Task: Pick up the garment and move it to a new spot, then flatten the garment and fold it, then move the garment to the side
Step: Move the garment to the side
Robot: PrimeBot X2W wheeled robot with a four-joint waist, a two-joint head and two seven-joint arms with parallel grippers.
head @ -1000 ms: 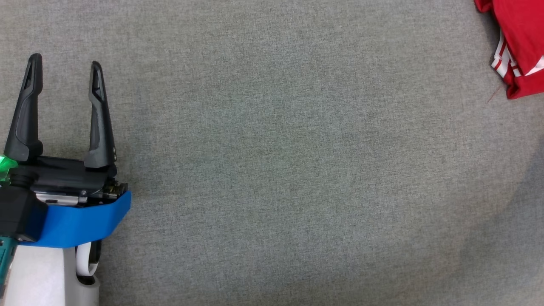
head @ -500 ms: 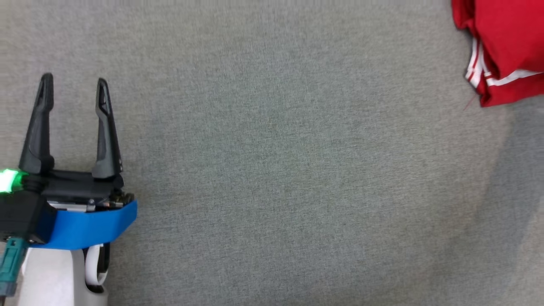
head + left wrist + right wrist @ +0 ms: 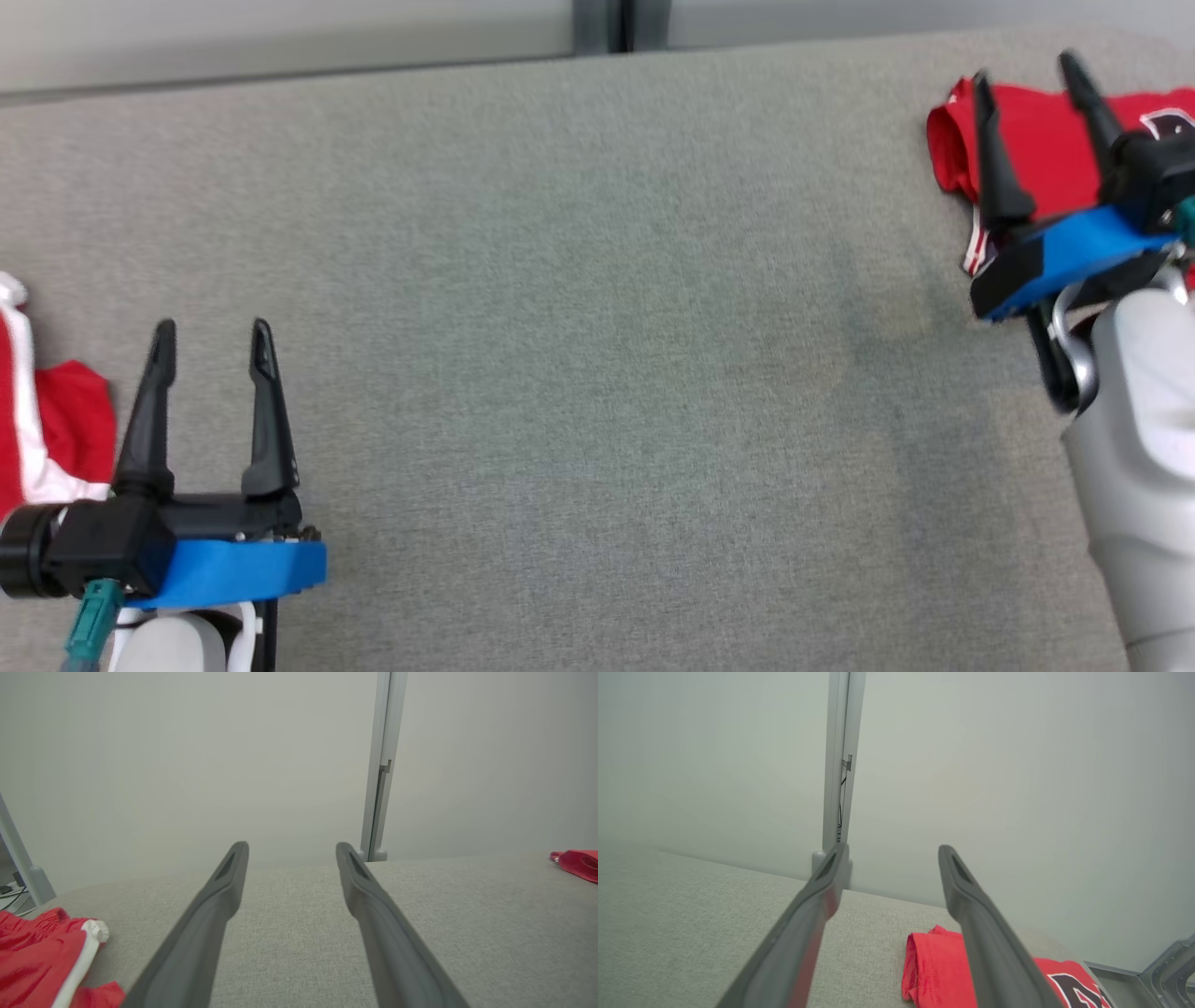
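step: looked like the tail of step 3, the move to the side. The fold read as done, judging by the compact shape.
red garment (image 3: pixel 1050 154): lay folded at the far right end of the grey desk (image 3: pixel 597 327), near its back edge and well right of the post (image 3: pixel 602 23) behind the desk. 1 rolled edge faced left, a dark print showed on top, and white trim showed at the near edge.
right gripper (image 3: pixel 1022 70): hung over the red garment with jaws spread wide and nothing between them. The right wrist view put the red garment (image 3: pixel 931 966) below and between the 2 fingers. Contact could not be told.
left gripper (image 3: pixel 213 331): sat low at the near left, jaws wide and empty, fingers pointing away from the robot over bare desk.
2nd red piece (image 3: pixel 56 411): white-trimmed, lay crumpled at the left edge of the desk, just beside the left gripper. It seemed apart from it.
next: my read was that the right arm needed a straight lift up and back, jaws wide, so no layer got dragged. After that the 2nd red piece was probably the next pick for the left arm, with a turn left and a pinch on a raised ridge.
risk: a fingertip catching the rolled edge would undo the fold. The red garment seemed close to the desk end, so a nudge to the right could slide it off.
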